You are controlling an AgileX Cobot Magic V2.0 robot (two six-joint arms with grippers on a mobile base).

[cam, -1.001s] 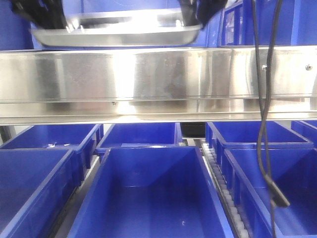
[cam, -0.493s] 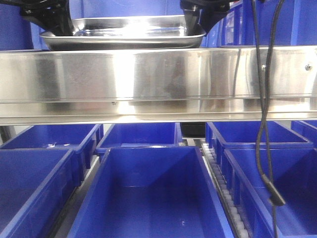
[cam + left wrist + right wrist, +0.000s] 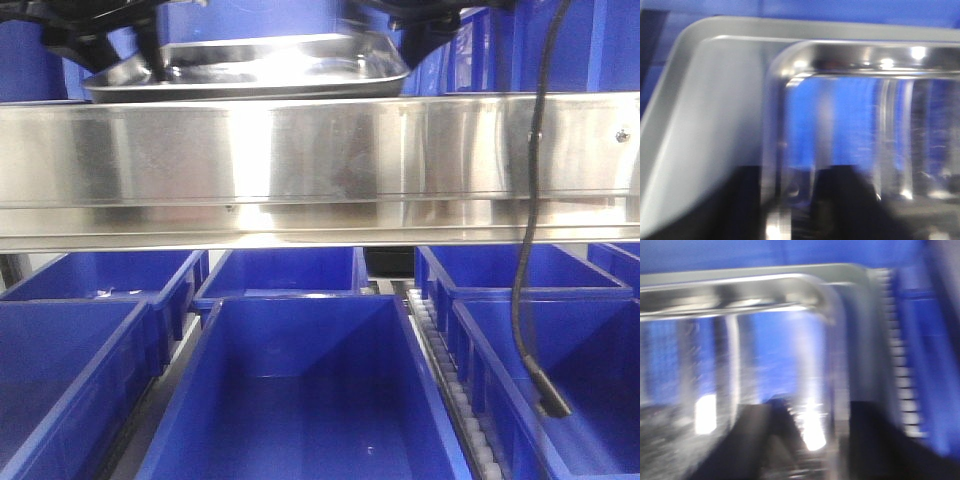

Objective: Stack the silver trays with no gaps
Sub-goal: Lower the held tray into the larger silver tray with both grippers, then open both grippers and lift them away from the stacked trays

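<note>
The silver trays (image 3: 250, 70) sit at the upper centre of the front view, behind the brushed-steel rail (image 3: 320, 165) and above the blue bins (image 3: 300, 400). The left gripper (image 3: 100, 40) meets the left end and the right gripper (image 3: 420, 30) the right end; whether either is clamped cannot be told, since both wrist views are blurred. Judged stiff, light and slippery: polished steel with sloping walls. Take hold at the flat rolled rim (image 3: 670, 115) on the short ends, keeping it level.
</note>
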